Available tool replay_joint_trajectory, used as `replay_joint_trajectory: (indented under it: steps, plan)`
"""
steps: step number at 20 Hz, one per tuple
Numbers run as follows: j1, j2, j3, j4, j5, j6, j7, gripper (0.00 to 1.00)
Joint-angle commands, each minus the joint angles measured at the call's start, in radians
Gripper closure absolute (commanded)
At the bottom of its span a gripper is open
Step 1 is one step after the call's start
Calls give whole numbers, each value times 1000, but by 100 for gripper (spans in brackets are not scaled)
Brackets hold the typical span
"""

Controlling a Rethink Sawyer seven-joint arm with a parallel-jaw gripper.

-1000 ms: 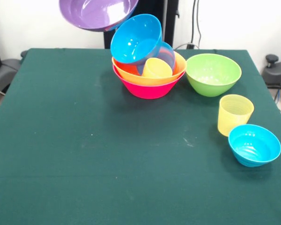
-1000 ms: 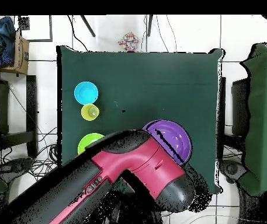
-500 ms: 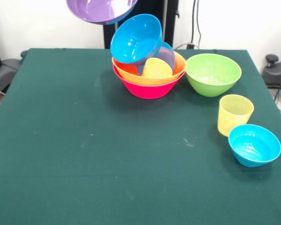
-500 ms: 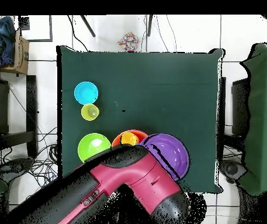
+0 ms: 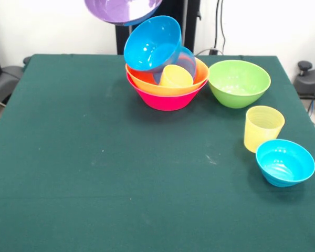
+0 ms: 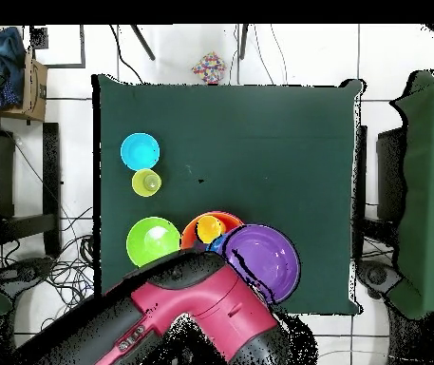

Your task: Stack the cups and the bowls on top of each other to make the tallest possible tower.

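The tower stands at the table's far middle: a pink bowl (image 5: 165, 100) lowest, an orange bowl (image 5: 147, 80) in it, then a yellow-orange cup (image 5: 176, 77), a small blue bowl (image 5: 189, 59) and a tilted blue bowl (image 5: 152, 42). The purple bowl (image 5: 121, 9) hangs in the air just above and left of the tower, at the picture's top edge. In the overhead view the purple bowl (image 6: 261, 261) partly overlaps the tower (image 6: 209, 228). The gripper is hidden under the red arm (image 6: 182, 314) and carries the purple bowl. The green cup is out of view.
A green bowl (image 5: 239, 83) stands right of the tower. A ribbed pale yellow cup (image 5: 262, 127) and a small blue bowl (image 5: 284, 163) stand near the right edge. In the overhead view they are the green bowl (image 6: 152, 240), the cup (image 6: 146, 182) and the blue bowl (image 6: 140, 151).
The purple bowl has moved sideways towards the tower, rightwards in the front view, and now overlaps it from above. The arm shifted with it. Everything on the table stayed put.
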State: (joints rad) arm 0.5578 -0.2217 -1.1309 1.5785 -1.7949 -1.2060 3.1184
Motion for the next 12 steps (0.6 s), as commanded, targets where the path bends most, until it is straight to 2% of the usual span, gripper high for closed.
replay_joint_trajectory:
  steps: [1, 7, 12]
  plan:
    - [28, 14, 157, 51, 55, 119, -3, 100]
    - [65, 28, 148, 55, 59, 108, 48, 100]
    - [100, 44, 155, 67, 91, 134, 80, 100]
